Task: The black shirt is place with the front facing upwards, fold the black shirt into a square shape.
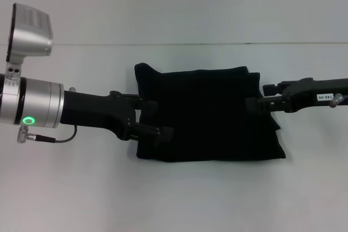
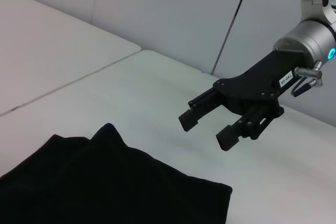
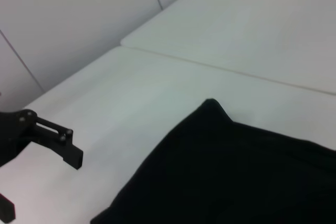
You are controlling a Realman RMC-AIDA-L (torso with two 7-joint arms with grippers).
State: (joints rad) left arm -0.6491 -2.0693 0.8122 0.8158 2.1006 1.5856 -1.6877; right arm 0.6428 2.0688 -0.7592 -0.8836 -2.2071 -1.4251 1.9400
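As the head view shows, we find the black shirt [image 1: 209, 115] folded into a near-square bundle on the white table [image 1: 174, 199], left gripper [image 1: 155, 118] and right gripper [image 1: 255, 104] at its opposite edges. From the left wrist, right fingers stand apart, empty. Right wrist view: left fingers apart. We judge folding nearly complete.

White table [image 1: 174, 194], a thin seam line [image 1: 190, 44] across its far side
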